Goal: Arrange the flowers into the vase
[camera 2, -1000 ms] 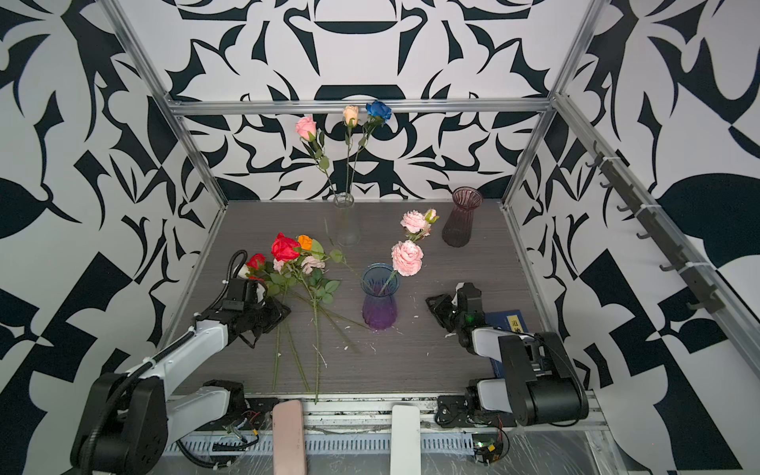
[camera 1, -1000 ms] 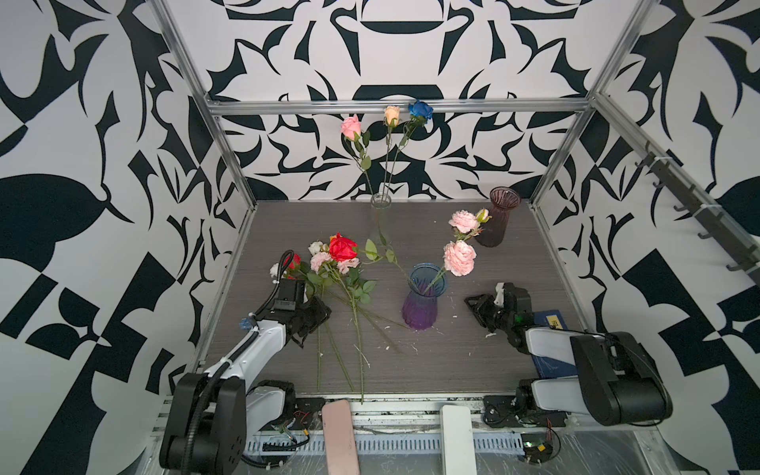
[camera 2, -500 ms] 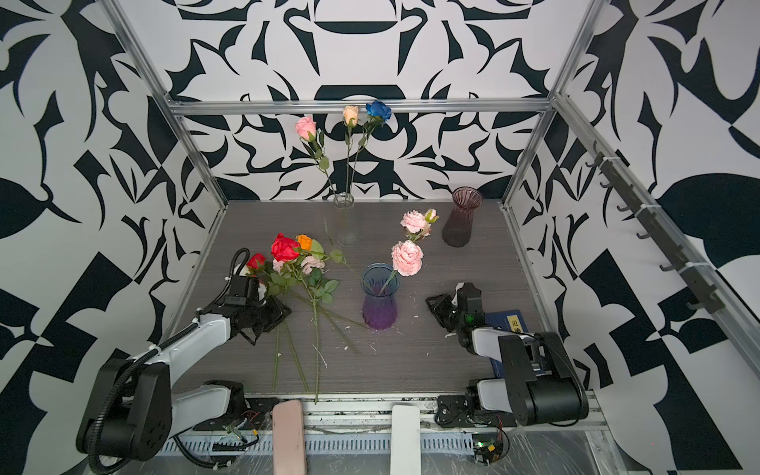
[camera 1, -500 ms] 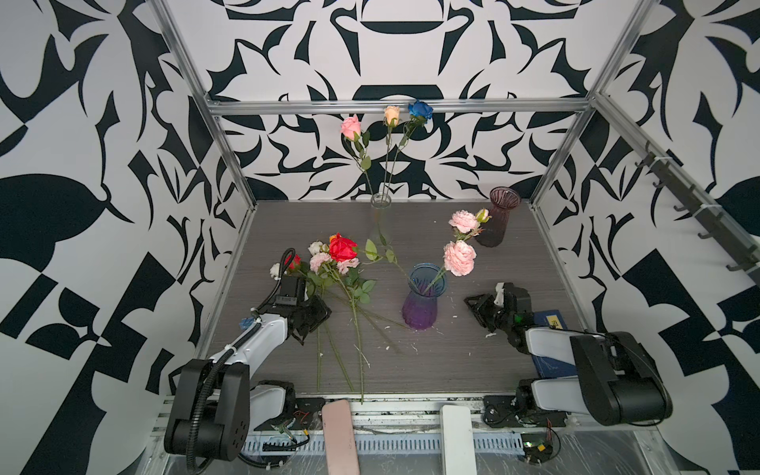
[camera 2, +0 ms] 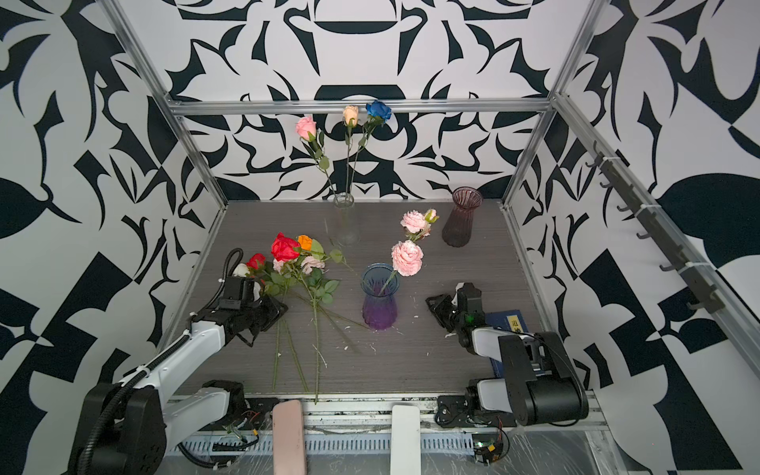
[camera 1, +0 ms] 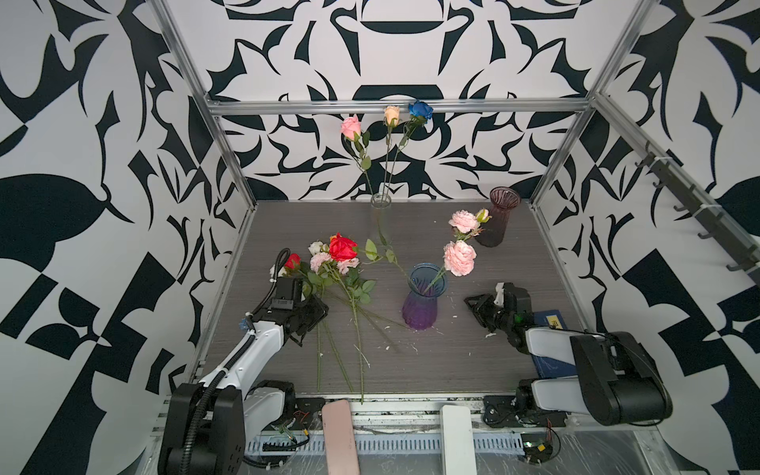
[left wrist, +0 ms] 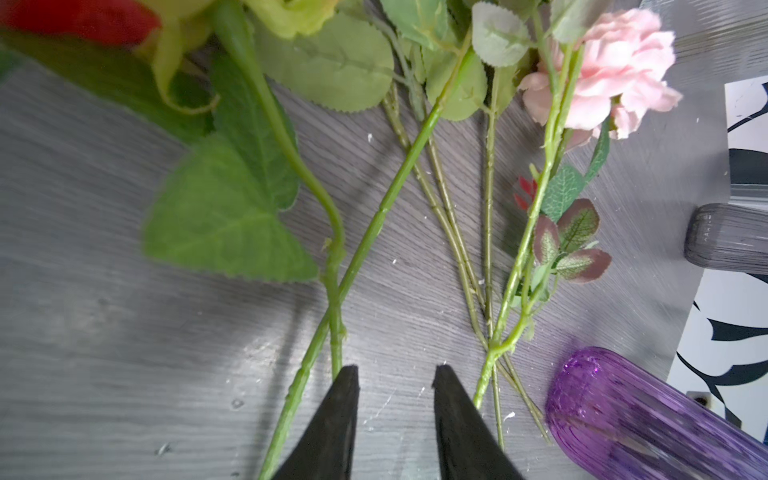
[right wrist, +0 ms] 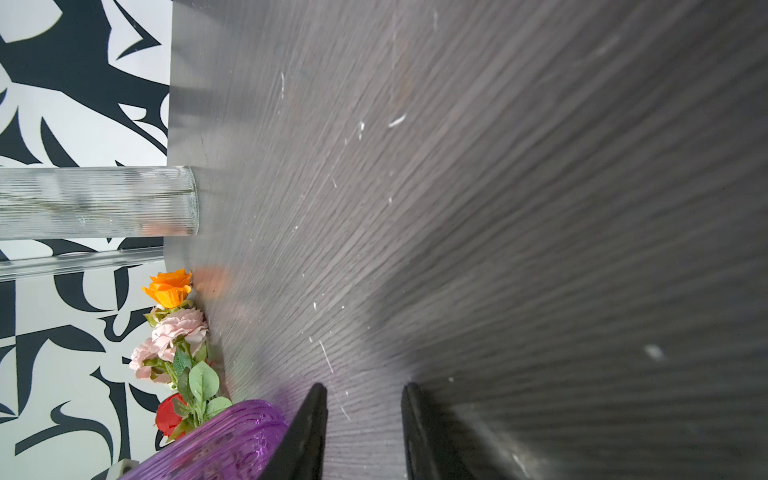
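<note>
Flowers lie heaped at nine o'clock of the purple vase, left gripper and right gripper both spread and empty, so pinching one stem looks next.

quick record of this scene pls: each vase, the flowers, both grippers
clear vase: back centre, holds three roses, pink, cream, blue
purple vase: middle, holds pink roses
dark vase: back right, no flower seen inside
loose flowers: lying on table, left of purple vase
left gripper: open, empty, at the loose stems
right gripper: open, empty, right of purple vase
</note>
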Available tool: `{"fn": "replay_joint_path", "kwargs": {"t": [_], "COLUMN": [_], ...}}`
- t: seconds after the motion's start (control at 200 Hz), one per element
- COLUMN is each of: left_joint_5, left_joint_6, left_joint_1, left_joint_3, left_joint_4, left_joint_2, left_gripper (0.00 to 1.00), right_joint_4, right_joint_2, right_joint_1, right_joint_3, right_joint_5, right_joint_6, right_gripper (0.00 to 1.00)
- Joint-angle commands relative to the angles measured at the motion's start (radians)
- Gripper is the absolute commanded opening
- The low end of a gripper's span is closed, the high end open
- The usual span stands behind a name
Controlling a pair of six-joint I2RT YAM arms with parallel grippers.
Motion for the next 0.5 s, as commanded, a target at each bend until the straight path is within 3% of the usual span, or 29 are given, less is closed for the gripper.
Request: {"fn": "replay_joint_path", "kwargs": {"t": [0.0, 0.495], "left_joint_5": [0.019, -0.005], "left_joint_6": [-0.014, -0.019], "left_joint_1": [0.004, 0.003], "left_joint_3": [-0.018, 0.002], "left_joint_4": [-0.020, -0.056], "left_joint_2": [-0.003, 0.040], "left_gripper": [0.35, 0.39], "right_joint_4": [-0.154, -0.149], "right_joint_2": [0.038, 0.061], "right_joint_1": [-0.002, -0.002], "right_joint_3": [-0.020, -0.010], "right_joint_5": [0.031, 0.023], "right_joint_6": [-0.016, -0.018], "right_gripper": [0.35, 0.35]}}
